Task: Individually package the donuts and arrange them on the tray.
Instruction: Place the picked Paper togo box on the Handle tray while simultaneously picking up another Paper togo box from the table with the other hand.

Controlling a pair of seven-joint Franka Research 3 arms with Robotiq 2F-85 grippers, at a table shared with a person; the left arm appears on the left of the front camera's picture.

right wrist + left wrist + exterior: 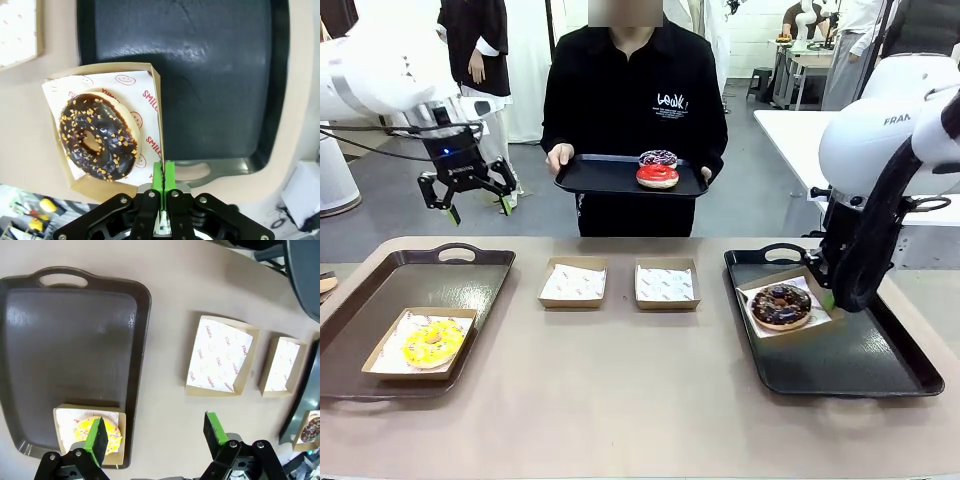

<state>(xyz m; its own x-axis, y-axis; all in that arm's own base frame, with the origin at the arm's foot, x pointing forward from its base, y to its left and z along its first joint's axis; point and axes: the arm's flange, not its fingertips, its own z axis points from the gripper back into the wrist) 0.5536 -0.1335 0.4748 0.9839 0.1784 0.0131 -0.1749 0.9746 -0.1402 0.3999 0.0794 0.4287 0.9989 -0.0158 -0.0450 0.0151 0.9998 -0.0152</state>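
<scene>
Across your desk (640, 400), two dark trays flank the work. The left tray (380, 290) carries the yellow donut (433, 343), boxed at its near corner, while the right tray (860, 360) has a cardboard box (115, 66) held in the air above it. A person at the far side holds a third tray (595, 175) with the red donut (658, 178) and the purple sprinkled donut (659, 157) close together, unboxed. Two empty boxes (573, 283) lie mid-desk. Your right end effector (163, 175) is pressed together on the lifted box's thin wall. A jolt could, in my judgement, tip the box, tear the card, or send the chocolate donut (97, 137) sliding out over its loose paper liner. That donut looks glossy and dark, flecked with pale nut bits, lying flat and whole. Your left end effector (478, 208) hangs spread wide above the left tray, holding nothing.
</scene>
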